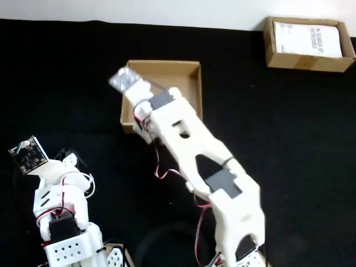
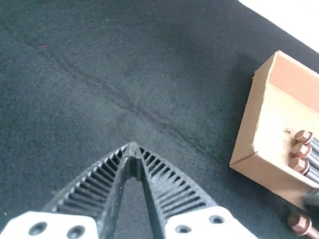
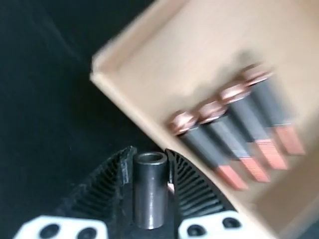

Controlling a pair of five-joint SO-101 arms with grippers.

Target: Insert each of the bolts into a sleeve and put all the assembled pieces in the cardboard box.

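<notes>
Cardboard box (image 1: 172, 75) sits on the black mat (image 1: 289, 167), left gripper (image 2: 132, 147) closed empty off to its side, right gripper (image 3: 149, 151) at the box wall clamps a dark sleeve (image 3: 149, 191), four assembled pieces (image 3: 234, 134) parallel inside, sleeve's long axis along the jaws, bore facing past their tips.

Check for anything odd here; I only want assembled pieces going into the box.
The sleeve in the right gripper looks empty: its visible end is an open hole, while the four pieces in the cardboard box show copper heads and threaded tips. A copper bolt head also sits outside the box.
</notes>
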